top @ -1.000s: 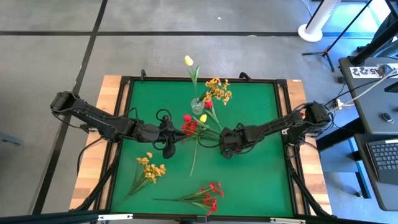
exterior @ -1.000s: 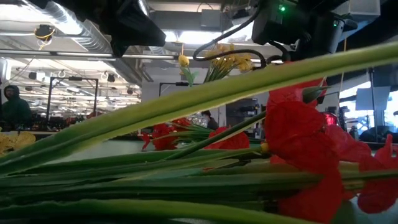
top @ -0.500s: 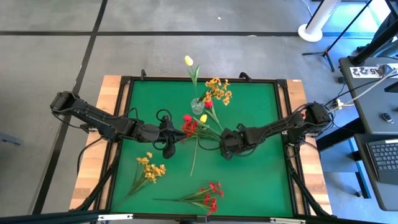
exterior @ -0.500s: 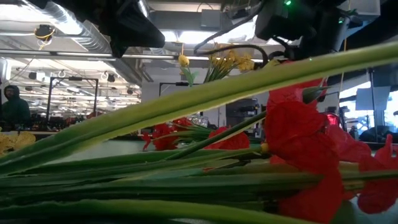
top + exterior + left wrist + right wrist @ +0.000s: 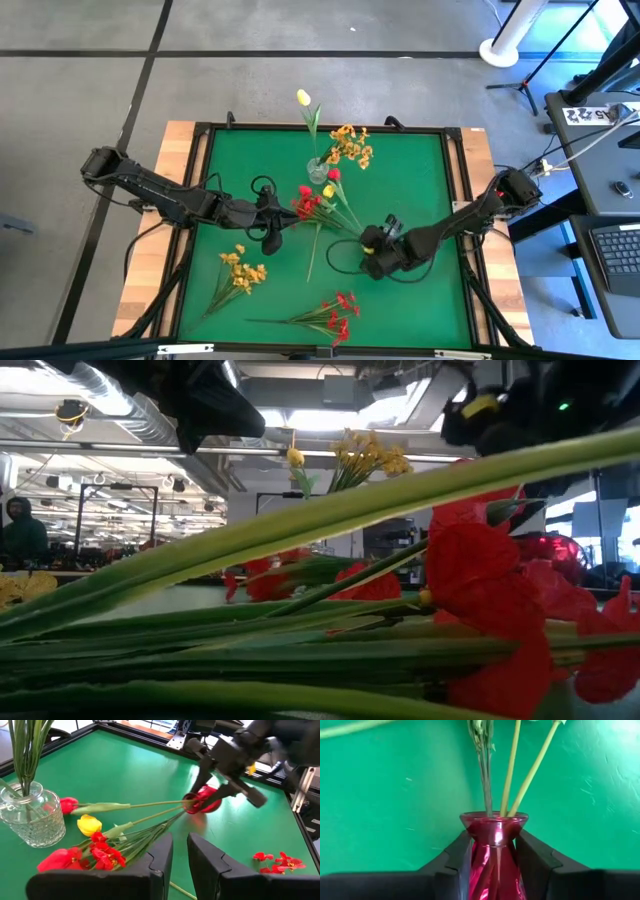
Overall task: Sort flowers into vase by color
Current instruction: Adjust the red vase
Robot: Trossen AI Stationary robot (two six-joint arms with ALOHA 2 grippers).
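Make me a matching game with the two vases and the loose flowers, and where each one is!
1. red vase
2. clear vase
3. yellow spray
4. red spray

A. lying loose on the mat, left arm's side
B. gripped by the right gripper
C. lying loose, midway between the mat's sides
D. upright, green stems inside

Pairs: 1-B, 2-D, 3-A, 4-C

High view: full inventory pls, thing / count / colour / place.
Clear vase: 1, glass, rear centre of the mat, holding yellow flowers.
Red vase: 1, lying on its side right of centre, stems in its mouth.
Red and yellow flowers: 1 bunch, mid-mat.
Yellow spray: 1, front left.
Red spray: 1, front centre.
Mat: 1, green.
Left gripper: beside the bunch.
Right gripper: fingers either side of the red vase's neck.
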